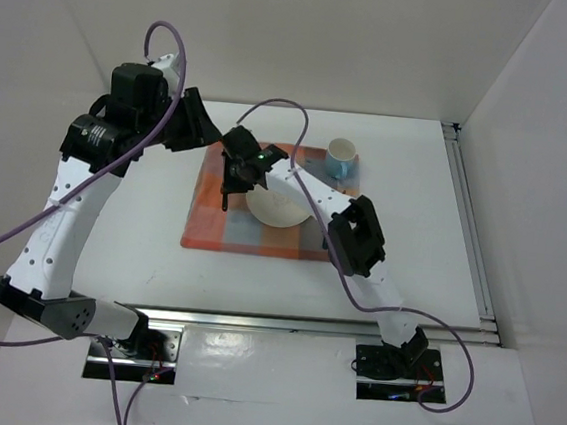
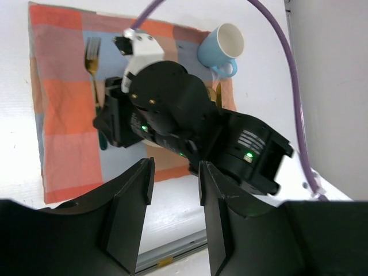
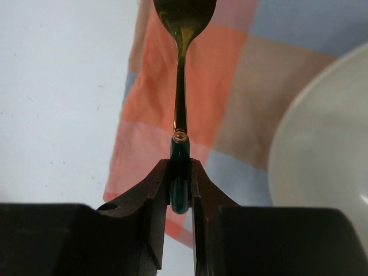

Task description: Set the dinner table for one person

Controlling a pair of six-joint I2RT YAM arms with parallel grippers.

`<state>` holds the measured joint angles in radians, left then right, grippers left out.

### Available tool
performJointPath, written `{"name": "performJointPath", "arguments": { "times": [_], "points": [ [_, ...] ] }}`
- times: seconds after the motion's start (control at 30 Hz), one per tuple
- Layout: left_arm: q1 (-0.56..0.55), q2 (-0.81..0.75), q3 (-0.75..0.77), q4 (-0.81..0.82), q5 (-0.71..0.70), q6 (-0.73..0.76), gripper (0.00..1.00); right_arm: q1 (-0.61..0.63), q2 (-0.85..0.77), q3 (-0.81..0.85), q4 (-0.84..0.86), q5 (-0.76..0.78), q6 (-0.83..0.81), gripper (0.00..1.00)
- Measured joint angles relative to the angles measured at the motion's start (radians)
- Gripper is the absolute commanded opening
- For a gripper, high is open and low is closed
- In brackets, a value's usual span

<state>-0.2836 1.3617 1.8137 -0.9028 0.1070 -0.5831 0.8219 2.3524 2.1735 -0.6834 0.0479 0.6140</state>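
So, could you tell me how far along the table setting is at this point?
Done: checked mat on the table, white plate on it, blue mug at its far right corner. In hand: the right tool straddles the fork at its green handle, left of the plate; gripped or released, I cannot tell. The left tool hangs open, empty. Left: backing off, plus any cutlery the arm may hide.

One table [image 1: 424, 216], one checked mat [image 1: 207, 227] on it. On the mat: one plate [image 1: 279, 210], one blue cup [image 1: 341, 159] at the far right, one fork [image 2: 92, 54] on the left, one half-hidden gold utensil [image 2: 213, 95] by the cup. Two arms: left arm [image 1: 57, 221], right arm [image 1: 361, 240]
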Motion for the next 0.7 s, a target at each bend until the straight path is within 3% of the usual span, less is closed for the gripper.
{"name": "performJointPath", "arguments": {
  "times": [0.23,0.3,0.33,0.37,0.4,0.7],
  "points": [
    [0.002,0.002,-0.029,0.001,0.002,0.000,0.53,0.007,0.127,0.060,0.039,-0.057,0.039,0.02],
    [0.002,0.002,-0.030,0.000,0.002,0.001,0.53,0.006,0.146,0.060,0.043,-0.068,0.060,0.15],
    [0.004,0.002,-0.030,0.000,0.003,0.001,0.53,0.006,0.153,0.060,0.045,-0.072,0.069,0.38],
    [0.006,0.002,-0.030,-0.002,0.003,0.002,0.53,0.006,0.157,0.060,0.048,-0.075,0.080,0.48],
    [0.008,0.002,-0.030,-0.003,0.003,0.002,0.53,0.006,0.158,0.059,0.050,-0.080,0.086,0.52],
    [0.019,0.003,-0.031,-0.013,0.002,0.004,0.55,0.006,0.094,-0.040,0.101,-0.081,0.106,0.56]
  ]
}}
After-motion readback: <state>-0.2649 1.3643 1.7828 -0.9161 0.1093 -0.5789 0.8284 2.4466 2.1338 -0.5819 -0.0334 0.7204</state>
